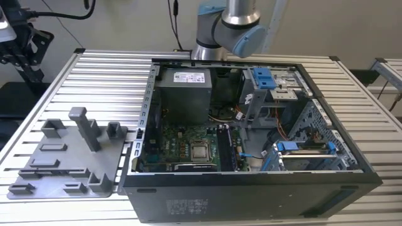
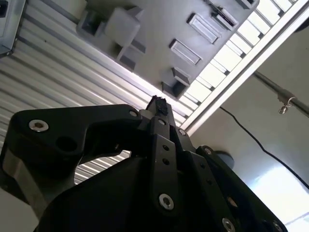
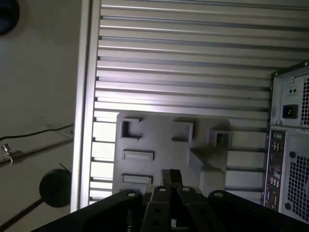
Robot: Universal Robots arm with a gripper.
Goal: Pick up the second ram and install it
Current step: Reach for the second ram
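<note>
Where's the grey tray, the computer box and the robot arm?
grey tray (image 1: 72, 174): exterior view, its flat base.
computer box (image 1: 251, 197): exterior view, its dark near wall.
robot arm (image 1: 229, 30): exterior view, its grey joint.

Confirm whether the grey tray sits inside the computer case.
No, the grey tray lies on the slatted table beside the computer case.

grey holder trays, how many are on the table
1. The grey holder tray lies on the slatted table at the exterior view's left, beside the open computer case; another could be hidden behind the case.
</note>
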